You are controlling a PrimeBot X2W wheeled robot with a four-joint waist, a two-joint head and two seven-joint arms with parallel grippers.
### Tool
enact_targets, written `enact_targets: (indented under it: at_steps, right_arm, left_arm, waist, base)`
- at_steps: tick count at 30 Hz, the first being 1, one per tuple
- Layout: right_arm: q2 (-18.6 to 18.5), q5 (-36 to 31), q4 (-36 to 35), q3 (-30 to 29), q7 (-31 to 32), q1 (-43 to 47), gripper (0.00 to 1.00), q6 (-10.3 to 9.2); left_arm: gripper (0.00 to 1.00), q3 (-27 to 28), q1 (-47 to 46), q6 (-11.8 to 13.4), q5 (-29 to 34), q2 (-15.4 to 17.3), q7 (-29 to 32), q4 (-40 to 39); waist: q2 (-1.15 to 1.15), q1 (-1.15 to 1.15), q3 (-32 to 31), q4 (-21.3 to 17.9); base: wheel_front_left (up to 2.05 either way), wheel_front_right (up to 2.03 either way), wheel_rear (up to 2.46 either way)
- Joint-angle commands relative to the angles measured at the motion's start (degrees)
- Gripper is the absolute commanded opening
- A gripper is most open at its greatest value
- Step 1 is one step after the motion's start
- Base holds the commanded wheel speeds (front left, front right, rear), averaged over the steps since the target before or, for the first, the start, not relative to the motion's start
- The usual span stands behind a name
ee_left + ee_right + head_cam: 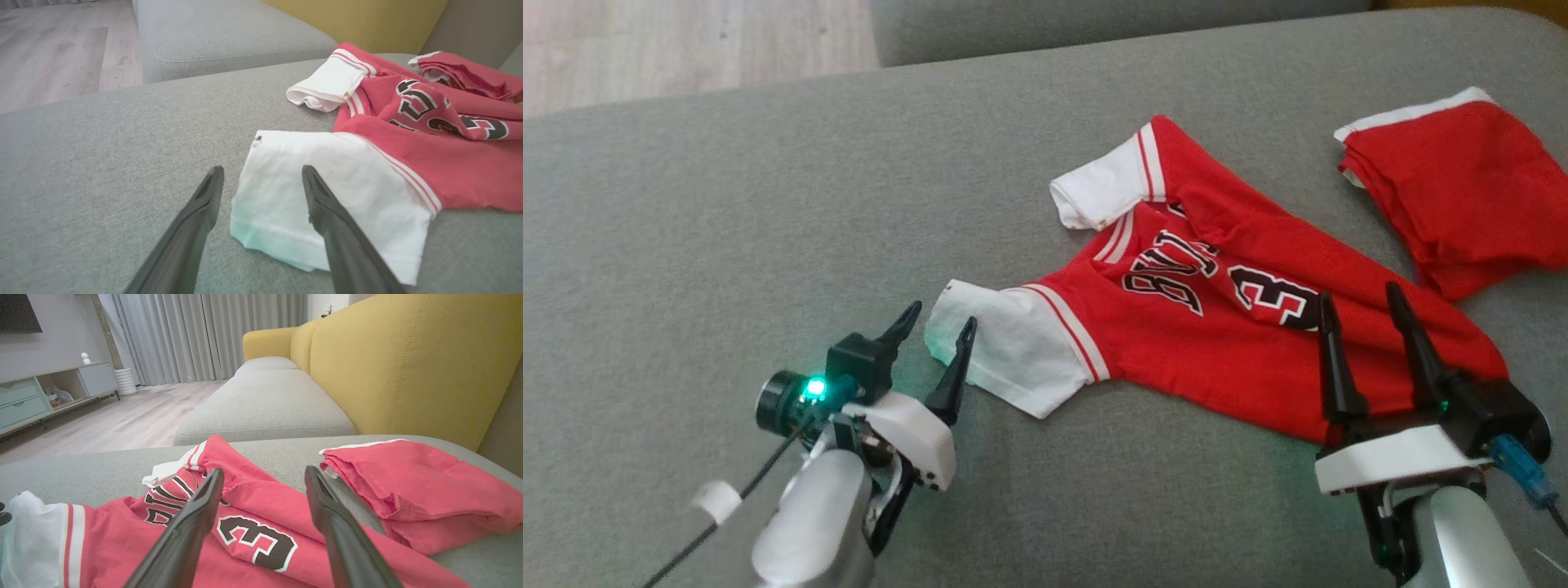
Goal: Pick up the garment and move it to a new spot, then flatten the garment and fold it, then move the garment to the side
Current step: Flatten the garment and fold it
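Grey sofa point(727, 245) seat is my work surface. Jersey point(1217, 343) lies on it right of centre, rumpled, far edge lapped over the lettering, both white sleeves out. I judge it relocated but not flat, with the fold and side move left to do. Red bundle point(1478, 188) sits near it, apart. Left gripper point(942, 314) is spread astride the near sleeve's edge, right gripper point(1359, 291) spread over the body; both empty.

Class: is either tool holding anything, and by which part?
Nothing is held. The left tool stands open at the white sleeve of the jersey, the right tool open over its red body; neither grips the cloth.
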Motion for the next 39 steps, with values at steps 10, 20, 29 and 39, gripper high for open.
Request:
enact_targets:
  at_steps: [10, 20, 29, 39]
  right_arm:
    - [-0.41, 0.47, -0.2, 1.8, -1.02, -2.46, 1.0, -0.04]
    - [-0.41, -0.04, 0.34, 1.27, -1.19, -1.93, 1.0, -0.04]
    - [-0.41, -0.32, 0.7, 2.09, -1.02, -0.53, 1.0, -0.04]
    - [-0.41, -0.56, 1.01, 2.7, 0.1, 1.13, 1.0, -0.04]
  left_arm:
    - [0.0, -5.84, -6.66, -0.37, -9.08, 2.62, 2.19, 4.47]
    - [0.0, -8.55, -7.68, 1.21, -15.95, 8.99, -4.72, 4.53]
    - [0.0, -5.38, -3.7, 5.07, -16.58, 12.23, -9.37, 5.55]
    - [0.84, -6.56, 5.26, 7.07, -18.03, 12.02, -7.18, 1.1]
  waist:
    - [0.0, -0.01, 1.34, -2.2]
    - [0.0, -0.01, -1.07, 0.98]
    - [0.0, -0.01, -4.66, 5.99]
    - [0.0, -0.01, -7.44, 10.61]
  base:
    - [0.0, 0.0, 0.0]
    - [0.0, 0.0, 0.0]
    - [0.0, 0.0, 0.0]
    - [0.0, 0.0, 0.0]
